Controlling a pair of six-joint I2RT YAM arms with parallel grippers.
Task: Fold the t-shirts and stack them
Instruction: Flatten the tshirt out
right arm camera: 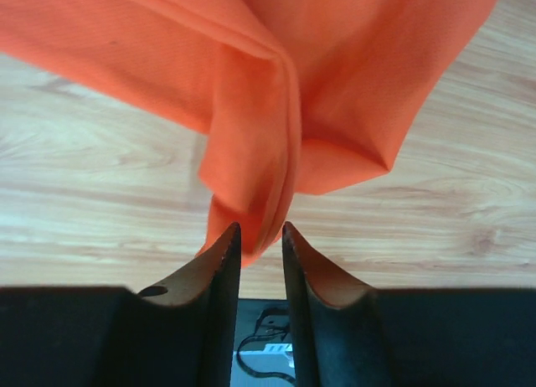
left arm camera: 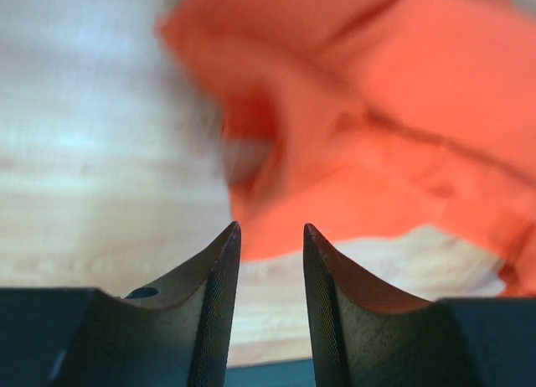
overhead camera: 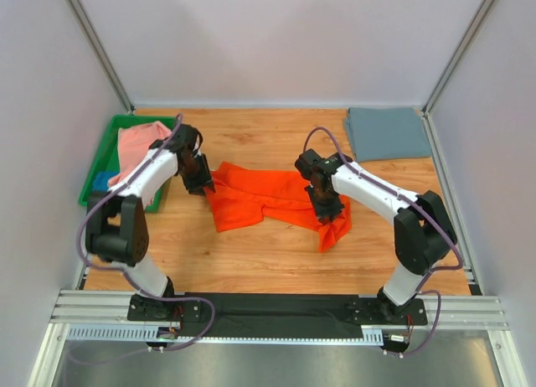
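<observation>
The bright orange cloth t-shirt (overhead camera: 255,201) lay crumpled at the centre of the wooden table (overhead camera: 251,261). The right gripper (right arm camera: 260,230) was opening above a fold of its right side. The left gripper (left arm camera: 270,229), at the shirt's left edge, had jaws apart w/ nothing between. A folded slate grey-blue t-shirt (overhead camera: 387,133) lay at the far right corner. A salmon pink t-shirt (overhead camera: 139,144) lay in the green plastic tray (overhead camera: 138,119), far left.

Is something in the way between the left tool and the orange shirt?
No, nothing visible. The left tool points at the orange shirt with only bare wooden table between them.
</observation>
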